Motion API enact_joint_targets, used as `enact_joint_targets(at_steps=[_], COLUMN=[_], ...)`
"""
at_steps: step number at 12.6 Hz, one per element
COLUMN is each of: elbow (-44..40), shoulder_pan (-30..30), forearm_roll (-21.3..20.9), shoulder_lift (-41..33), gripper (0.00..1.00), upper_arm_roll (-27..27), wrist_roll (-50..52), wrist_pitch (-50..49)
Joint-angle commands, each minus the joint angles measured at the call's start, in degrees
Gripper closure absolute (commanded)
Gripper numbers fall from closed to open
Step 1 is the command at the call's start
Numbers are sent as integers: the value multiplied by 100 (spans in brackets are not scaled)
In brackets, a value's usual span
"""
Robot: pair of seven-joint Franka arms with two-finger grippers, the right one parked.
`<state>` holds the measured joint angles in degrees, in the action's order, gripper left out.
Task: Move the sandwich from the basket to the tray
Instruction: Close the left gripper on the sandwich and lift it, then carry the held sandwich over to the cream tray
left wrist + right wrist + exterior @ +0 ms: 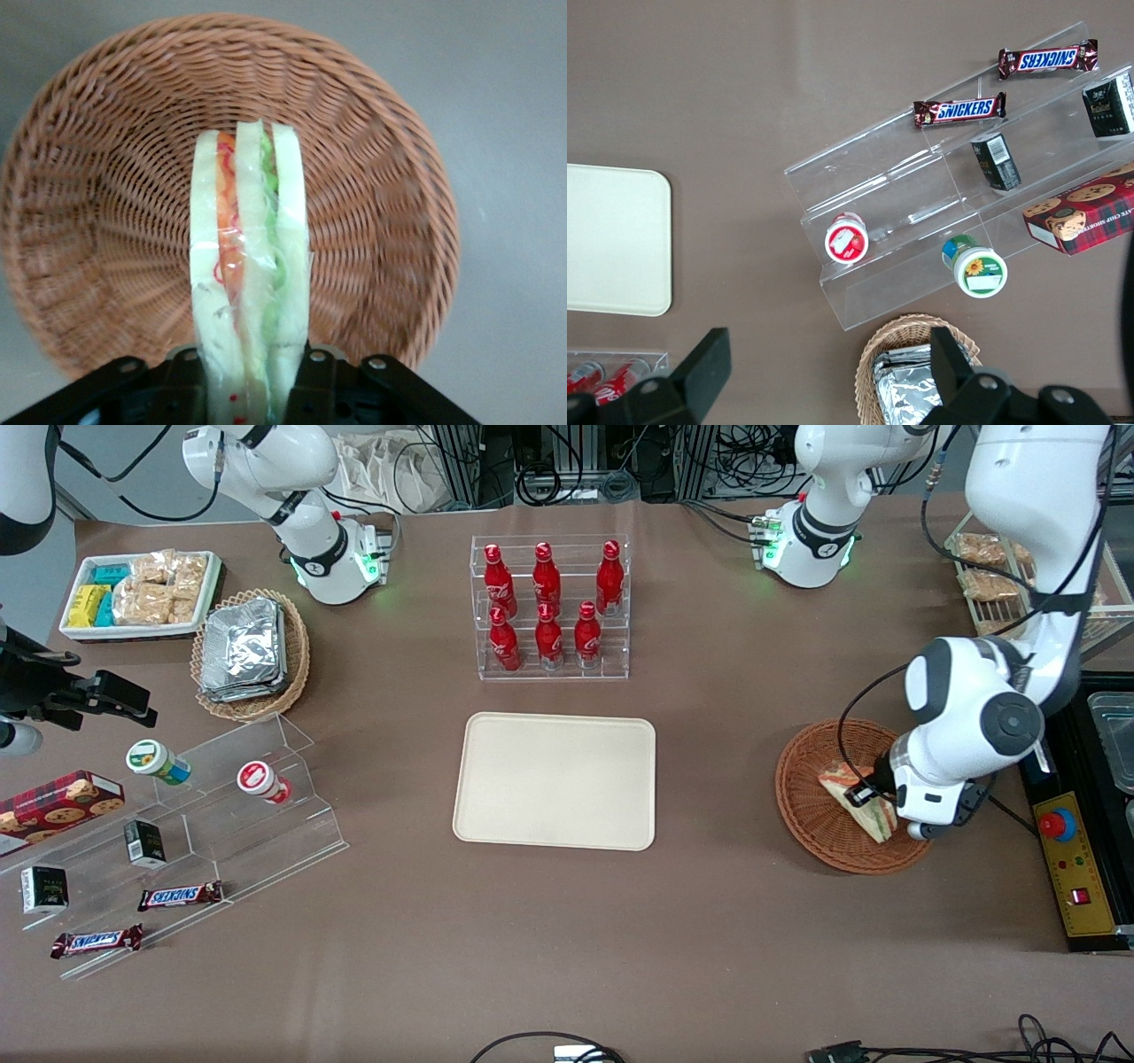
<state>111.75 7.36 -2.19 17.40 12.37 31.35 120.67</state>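
The gripper (873, 793) holds the sandwich (858, 802) over the basket (811, 815).

In the wrist view, the jaws are closed on the wrapped sandwich (251, 266), one on each flat bread side, and the wedge sticks out between them with its green and orange layers showing. The basket (115, 204) lies just under the jaws on the tabletop (709, 921). The tray (556, 781) is well apart from the jaws, toward the middle of the tabletop, with nothing on it.

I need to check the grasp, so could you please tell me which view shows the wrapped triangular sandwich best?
The left wrist view: the wrapped triangular sandwich is in its lower middle, layers visible, between the gripper fingers. The front view shows it small, partly hidden; the right wrist view misses it.
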Motion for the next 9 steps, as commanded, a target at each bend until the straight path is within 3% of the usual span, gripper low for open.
enact_joint_targets(at_steps=[1,4,7,9], elbow=[-1275,-1752,-1753,-1744], shoulder_pan=[-619,-1778,-2597,-2992], forearm_roll=[-36,-325,24,148], shoulder_lift=[88,219,552,930], gripper=[100,100,100,100], upper_arm_roll=[2,2,2,11], wrist_roll=[-699,-1122,-1088,-1027], wrist_pitch=[-1402,-1905,-1863,-1199])
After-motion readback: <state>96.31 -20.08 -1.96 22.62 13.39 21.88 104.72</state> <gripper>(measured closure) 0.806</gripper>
